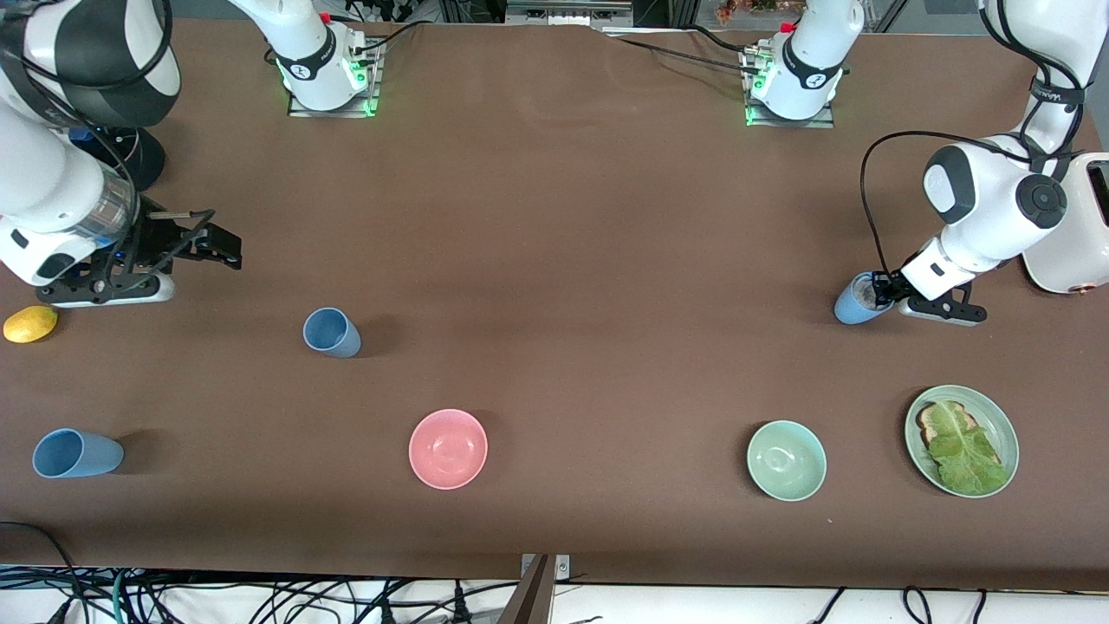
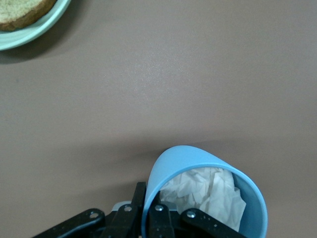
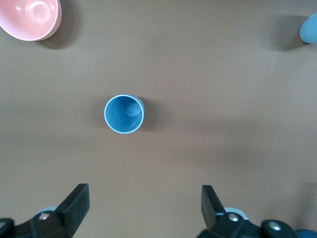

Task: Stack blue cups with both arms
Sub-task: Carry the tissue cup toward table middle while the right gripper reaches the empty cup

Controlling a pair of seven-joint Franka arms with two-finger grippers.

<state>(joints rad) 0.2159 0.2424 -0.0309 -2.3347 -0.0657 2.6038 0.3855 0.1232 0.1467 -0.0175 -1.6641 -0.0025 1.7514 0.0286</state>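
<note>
Three blue cups show. One [image 1: 331,332] stands toward the right arm's end of the table, and it also shows from above in the right wrist view [image 3: 124,114]. A second [image 1: 74,453] stands nearer the front camera, by the table's end. My left gripper [image 1: 881,291] is shut on the rim of the third cup [image 1: 856,303], one finger inside and one outside, and holds it tilted low over the table. That cup [image 2: 208,173] has crumpled white paper inside; the left gripper [image 2: 150,196] pinches its wall. My right gripper [image 1: 227,250] is open and empty over bare table; its jaws [image 3: 143,193] stand wide apart.
A pink bowl [image 1: 448,448] and a pale green bowl [image 1: 787,460] sit near the front edge. A green plate [image 1: 918,416] with toast and lettuce lies beside the green bowl. A yellow lemon [image 1: 30,323] lies under the right arm. A white appliance [image 1: 1074,234] stands at the left arm's end.
</note>
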